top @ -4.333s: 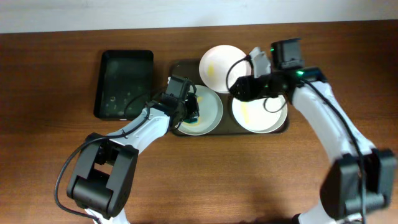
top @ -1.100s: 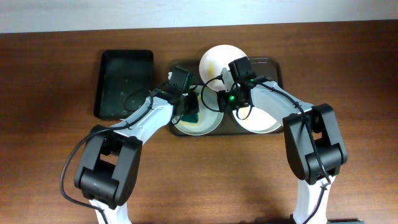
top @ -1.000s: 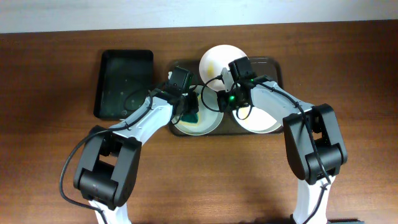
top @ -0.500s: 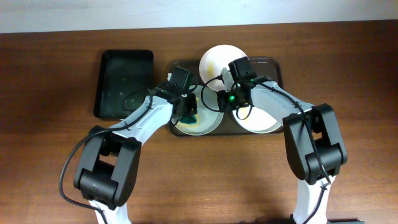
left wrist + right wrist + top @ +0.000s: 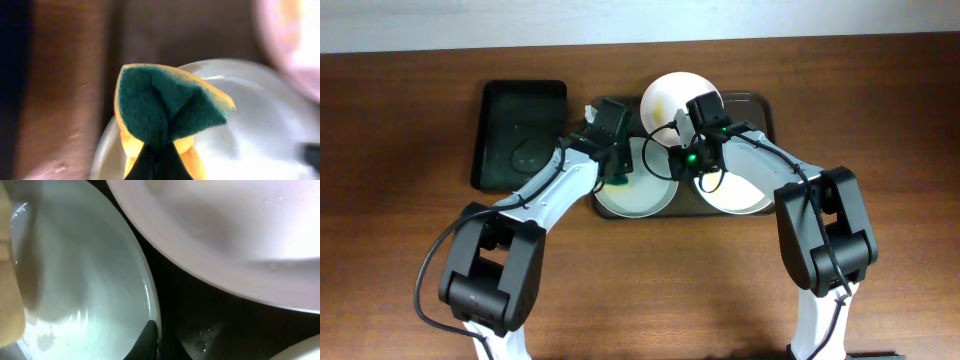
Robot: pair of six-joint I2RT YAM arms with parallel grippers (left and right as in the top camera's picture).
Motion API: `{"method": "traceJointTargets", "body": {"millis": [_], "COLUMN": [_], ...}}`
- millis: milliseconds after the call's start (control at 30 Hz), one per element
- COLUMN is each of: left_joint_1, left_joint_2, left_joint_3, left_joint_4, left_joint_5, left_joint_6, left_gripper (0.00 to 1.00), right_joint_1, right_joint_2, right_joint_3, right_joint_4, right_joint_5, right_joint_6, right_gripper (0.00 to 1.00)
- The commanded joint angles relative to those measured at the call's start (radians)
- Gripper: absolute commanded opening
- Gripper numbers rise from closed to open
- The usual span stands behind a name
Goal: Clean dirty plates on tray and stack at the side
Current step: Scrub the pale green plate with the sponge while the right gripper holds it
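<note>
The left hand (image 5: 157,164) is clamped on a folded sponge (image 5: 167,105), green face forward and yellow foam behind. The sponge sits over the upper-left rim of the lower-left plate (image 5: 260,135), so the plate's bowl lies down and to the right of it in the left wrist view; a wiping stroke would have to run that way, toward the middle of the plate; whether the sponge touches the rim or hangs just above it I cannot tell. The plate is round, so no long axis matters; only the rim does.

The right hand (image 5: 148,342) is closed, its tip at the opposite, right-hand rim of the same plate; whether it truly pinches the rim is unclear; it looks placed to steady the plate against the stroke.

All three plates lie on the tray (image 5: 767,108); the top plate (image 5: 670,98) sits at upper centre and the lower-right plate (image 5: 745,195) under the right arm; both are close beside the lower-left plate, with only thin dark strips of tray between, so a hard push could knock plate into plate.

A black tray (image 5: 518,135) stands just left of the tray; the bare surface (image 5: 880,120) right of the tray and along the bottom of the overhead view looks like the freer room for a stack.
</note>
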Motion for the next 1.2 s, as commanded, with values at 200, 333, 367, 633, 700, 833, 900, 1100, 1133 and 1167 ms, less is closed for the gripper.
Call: {"method": "traceJointTargets", "body": {"millis": [200, 333, 367, 633, 700, 833, 900, 1100, 1133, 1167], "left_joint_1": [-0.008, -0.006, -0.006, -0.005, -0.006, -0.005, -0.005, -0.006, -0.006, -0.006], "left_joint_2": [0.015, 0.069, 0.086, 0.135, 0.135, 0.127, 0.114, 0.04, 0.025, 0.02], "left_joint_3": [0.028, 0.028, 0.028, 0.029, 0.029, 0.032, 0.038, 0.054, 0.055, 0.055], "left_joint_4": [0.055, 0.058, 0.058, -0.02, -0.045, -0.093, -0.106, -0.105, -0.093, -0.073], "left_joint_5": [0.34, 0.303, 0.285, -0.105, -0.21, -0.399, -0.457, -0.438, -0.354, -0.253], "left_joint_6": [-0.008, -0.008, -0.008, -0.007, -0.007, -0.007, -0.007, 0.004, 0.004, 0.004], "left_gripper": [0.0, 0.0, 0.0, 0.0, 0.0, 0.0, 0.0, 0.0, 0.0, 0.0], "right_joint_1": [0.004, 0.004, 0.004, 0.004, 0.004, 0.004, 0.004, 0.004, 0.004, 0.004], "right_joint_2": [0.032, 0.032, 0.032, 0.032, 0.032, 0.032, 0.032, 0.032, 0.032, 0.032], "right_joint_3": [0.005, 0.005, 0.005, 0.005, 0.005, 0.005, 0.005, 0.005, 0.005, 0.005], "right_joint_4": [-0.012, -0.016, -0.016, -0.019, -0.019, -0.019, -0.019, -0.018, -0.018, -0.016], "right_joint_5": [0.031, 0.031, 0.031, 0.032, 0.032, 0.032, 0.032, 0.032, 0.032, 0.032], "right_joint_6": [-0.013, -0.013, -0.013, -0.013, -0.013, -0.013, -0.013, -0.013, -0.013, -0.013], "right_gripper": [0.04, 0.04, 0.04, 0.04, 0.04, 0.04, 0.04, 0.04, 0.04, 0.04]}}
